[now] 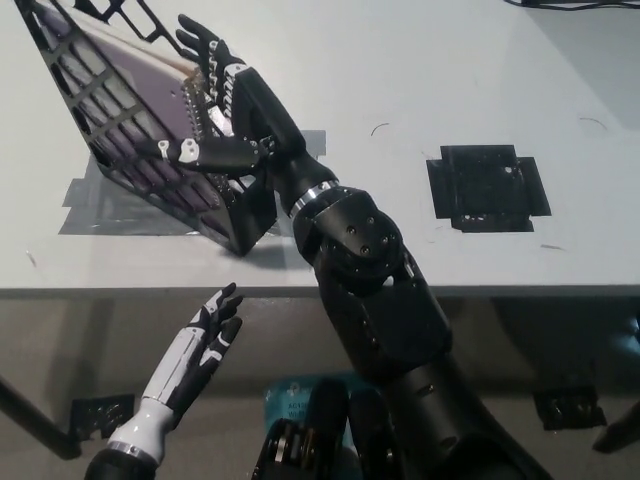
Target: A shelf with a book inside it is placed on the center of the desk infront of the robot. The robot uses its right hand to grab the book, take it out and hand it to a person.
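Observation:
A black lattice shelf (236,218) stands tilted on the desk at the upper left. Inside it leans a spiral-bound book (130,62) with a purple cover. My black right hand (225,100) is at the shelf's right side, against the book's spiral edge. Its fingers (200,42) are spread and point up past the edge, and the thumb lies across the shelf's front lattice. The hand looks open and is not closed on the book. My white left hand (198,345) rests open below the desk's front edge at the lower left.
Grey tape patches (95,205) lie under the shelf. A black square patch (487,187) is taped on the desk to the right. The desk's front edge (520,290) runs across the picture's middle.

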Action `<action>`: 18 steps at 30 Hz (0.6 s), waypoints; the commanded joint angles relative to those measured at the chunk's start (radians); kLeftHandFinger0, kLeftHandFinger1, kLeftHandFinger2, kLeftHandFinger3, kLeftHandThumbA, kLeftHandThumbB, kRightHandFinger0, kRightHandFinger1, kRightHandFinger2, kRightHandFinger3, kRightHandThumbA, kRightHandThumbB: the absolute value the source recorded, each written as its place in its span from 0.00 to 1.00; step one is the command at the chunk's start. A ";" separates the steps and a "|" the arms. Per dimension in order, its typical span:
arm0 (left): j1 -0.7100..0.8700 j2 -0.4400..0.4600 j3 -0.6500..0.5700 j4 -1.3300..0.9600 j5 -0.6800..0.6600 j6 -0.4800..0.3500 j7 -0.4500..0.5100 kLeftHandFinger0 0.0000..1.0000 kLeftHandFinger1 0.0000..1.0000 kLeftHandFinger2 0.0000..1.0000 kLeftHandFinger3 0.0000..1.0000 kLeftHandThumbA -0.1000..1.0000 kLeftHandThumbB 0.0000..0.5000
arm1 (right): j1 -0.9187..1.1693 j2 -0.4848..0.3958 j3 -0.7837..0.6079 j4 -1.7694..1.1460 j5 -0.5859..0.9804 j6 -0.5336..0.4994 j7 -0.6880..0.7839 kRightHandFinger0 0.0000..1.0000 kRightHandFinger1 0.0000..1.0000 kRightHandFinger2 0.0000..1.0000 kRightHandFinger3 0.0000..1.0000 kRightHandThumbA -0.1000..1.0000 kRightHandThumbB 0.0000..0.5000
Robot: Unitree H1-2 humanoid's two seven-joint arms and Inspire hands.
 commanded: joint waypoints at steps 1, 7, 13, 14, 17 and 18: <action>-0.022 0.005 0.004 -0.029 -0.020 -0.006 -0.017 1.00 1.00 1.00 1.00 0.92 0.69 | -0.057 0.003 0.002 0.015 0.006 -0.031 0.020 1.00 1.00 1.00 1.00 1.00 1.00; -0.029 0.007 0.003 -0.024 -0.023 -0.015 -0.024 1.00 1.00 1.00 1.00 0.92 0.64 | -0.072 -0.003 -0.001 0.055 0.001 -0.042 0.017 1.00 1.00 1.00 1.00 1.00 0.94; -0.033 0.007 0.001 -0.032 -0.021 0.005 -0.024 1.00 1.00 1.00 1.00 0.92 0.68 | -0.086 -0.003 -0.010 0.076 0.016 -0.044 0.022 1.00 1.00 1.00 1.00 0.98 0.91; -0.034 0.008 -0.001 -0.029 -0.015 -0.001 -0.022 1.00 1.00 1.00 1.00 0.94 0.68 | -0.086 -0.004 -0.009 0.078 0.010 -0.045 0.018 1.00 1.00 1.00 1.00 0.99 0.88; -0.035 0.013 -0.005 -0.024 -0.001 -0.013 -0.018 1.00 1.00 1.00 1.00 0.96 0.70 | -0.092 -0.007 -0.007 0.101 0.001 -0.053 0.014 1.00 1.00 1.00 1.00 1.00 0.88; -0.035 0.013 -0.006 -0.025 -0.001 -0.012 -0.018 1.00 1.00 1.00 1.00 0.96 0.70 | -0.093 -0.008 -0.005 0.103 -0.002 -0.054 0.013 1.00 1.00 1.00 1.00 1.00 0.89</action>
